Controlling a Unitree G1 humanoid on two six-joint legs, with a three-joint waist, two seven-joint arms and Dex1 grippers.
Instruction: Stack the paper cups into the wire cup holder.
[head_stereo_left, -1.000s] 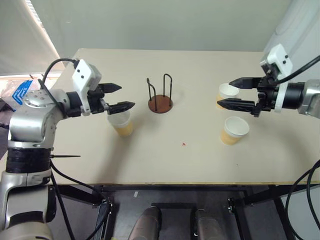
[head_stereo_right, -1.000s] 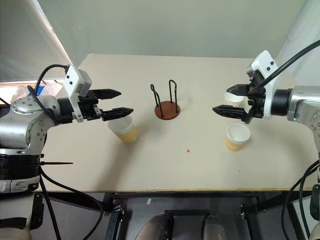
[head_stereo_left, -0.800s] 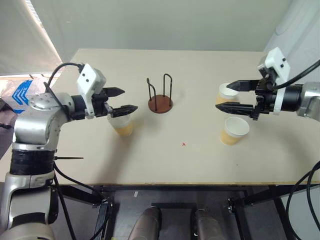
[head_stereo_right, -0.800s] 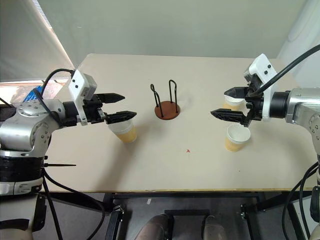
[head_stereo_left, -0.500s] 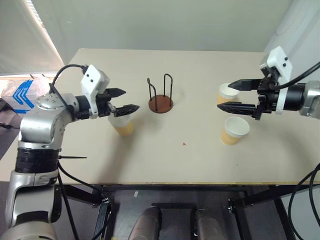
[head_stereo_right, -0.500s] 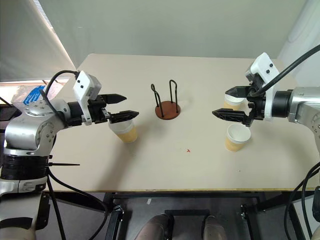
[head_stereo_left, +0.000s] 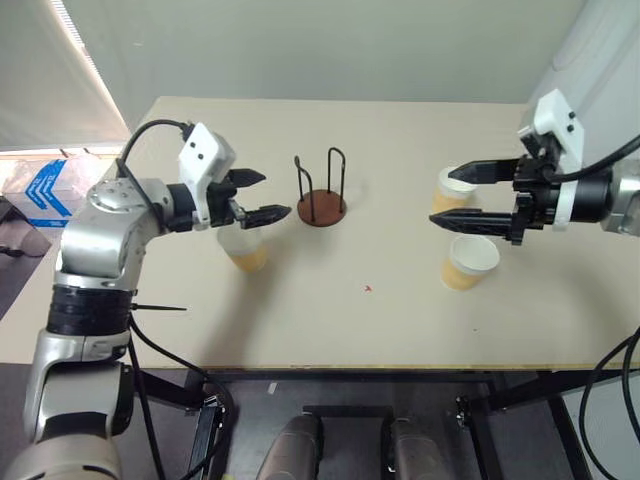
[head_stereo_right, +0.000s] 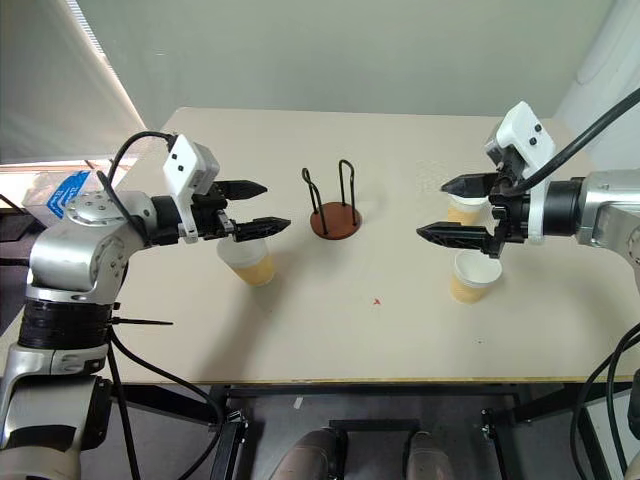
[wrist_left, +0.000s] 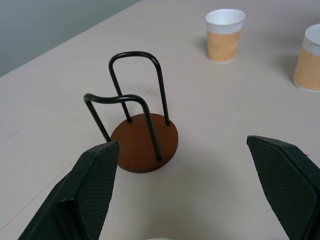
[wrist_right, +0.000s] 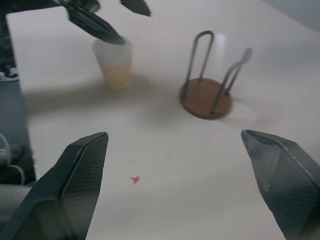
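Paper cups sit apart on the bench (head_stereo_left: 330, 320). Left claw (head_stereo_left: 262, 195), fingers spread wide and empty, hovers over one cup (head_stereo_left: 244, 250) at centre-left. Right claw (head_stereo_left: 462, 195), equally agape, hangs by two cups at the right, one behind (head_stereo_left: 452, 187), one nearer (head_stereo_left: 468, 261). Wire cup holder (head_stereo_left: 321, 197) stands empty mid-frame between them.

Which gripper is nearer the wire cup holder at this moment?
Left. The left gripper hangs open just beside the wire cup holder, above a paper cup. The right gripper is open, well off on the holder's other side, by the other two cups.
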